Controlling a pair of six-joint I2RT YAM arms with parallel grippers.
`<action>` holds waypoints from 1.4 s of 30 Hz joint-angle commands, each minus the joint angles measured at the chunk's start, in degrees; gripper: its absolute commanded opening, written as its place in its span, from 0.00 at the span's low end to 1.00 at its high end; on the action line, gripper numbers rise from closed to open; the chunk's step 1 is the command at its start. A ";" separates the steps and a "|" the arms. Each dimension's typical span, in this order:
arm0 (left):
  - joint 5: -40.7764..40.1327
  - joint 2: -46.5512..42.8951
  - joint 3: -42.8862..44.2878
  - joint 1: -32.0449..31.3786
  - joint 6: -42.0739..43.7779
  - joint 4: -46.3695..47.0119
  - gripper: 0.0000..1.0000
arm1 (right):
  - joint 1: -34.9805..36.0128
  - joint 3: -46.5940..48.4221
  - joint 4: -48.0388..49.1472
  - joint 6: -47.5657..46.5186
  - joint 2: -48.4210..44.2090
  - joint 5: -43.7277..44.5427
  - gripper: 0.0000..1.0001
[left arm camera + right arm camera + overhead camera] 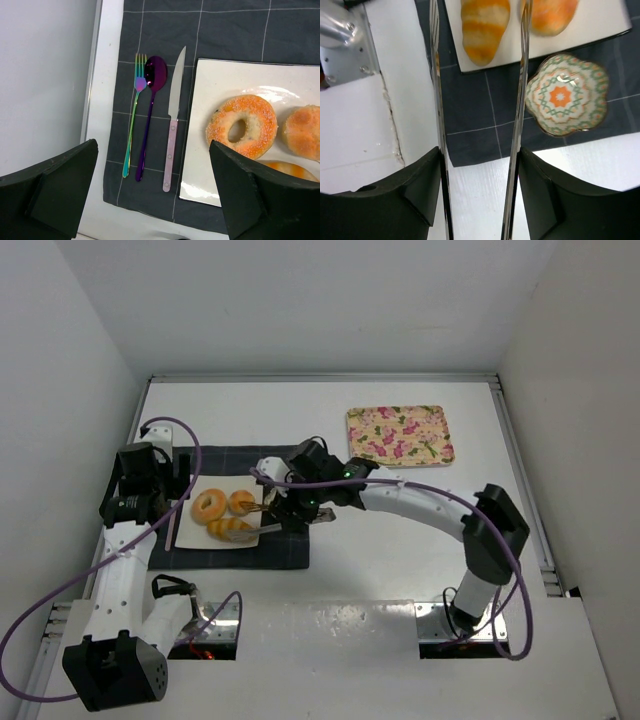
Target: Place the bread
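Three golden-brown breads lie on a white square plate (262,540): a ring bagel (210,505), a round bun (242,501) and a ridged roll (232,530). My right gripper (300,508) is shut on metal tongs (437,100). The tong arms run either side of the roll (482,25), with their tips out of the wrist view. The bun (550,15) lies just outside the right arm. My left gripper (153,165) is open and empty above the cutlery, left of the bagel (243,126), the bun (302,131) and the plate (220,85).
A dark checked placemat (290,552) lies under the plate. A fork (132,125), spoon (150,115) and knife (172,125) lie left of the plate. A small scalloped dish (567,95) sits by the plate's corner. A floral tray (400,435) lies at the back right.
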 commanded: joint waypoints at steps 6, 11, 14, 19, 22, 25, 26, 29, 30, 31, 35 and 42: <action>0.88 -0.31 -0.05 -0.79 0.77 1.37 0.99 | -2.94 -7.31 2.91 2.51 -15.53 8.12 0.60; 2.46 -0.31 -1.28 -0.79 1.30 2.42 0.99 | -13.19 -25.63 4.32 15.32 -28.35 23.77 0.55; 2.46 -0.84 -3.03 -1.32 1.30 2.94 0.99 | -17.08 -33.67 5.81 16.93 -32.24 24.13 0.55; 2.99 -1.46 -5.06 -1.85 2.00 2.95 0.99 | -20.09 -45.90 7.66 20.36 -36.63 25.19 0.55; 2.29 -1.98 -6.38 -1.85 2.53 3.47 0.99 | -22.19 -49.95 7.49 21.76 -38.65 25.45 0.57; 1.76 -2.51 -7.78 -1.85 2.53 4.61 0.99 | -24.38 -52.32 5.91 23.16 -41.20 25.45 0.74; 1.76 -2.51 -8.31 -1.85 2.53 4.62 0.99 | -24.83 -52.67 4.07 23.69 -41.56 25.45 0.81; 1.76 -2.51 -8.92 -1.85 3.06 5.75 0.99 | -27.03 -53.12 1.69 24.05 -43.57 25.36 1.00; 1.76 -2.51 -8.93 -1.85 3.06 5.76 0.99 | -27.56 -53.12 -0.32 24.05 -44.45 25.88 1.00; 0.89 -2.51 -9.45 -1.85 3.06 6.54 0.99 | -27.91 -52.94 -0.95 23.96 -44.72 26.06 1.00; -5.87 -3.12 -10.07 -1.85 -0.53 9.62 0.99 | -28.44 -51.45 -6.92 24.57 -47.18 29.47 1.00; -33.26 -3.13 -14.02 -0.79 -3.97 16.92 0.99 | -28.26 -49.25 -18.96 36.07 -55.52 48.57 1.00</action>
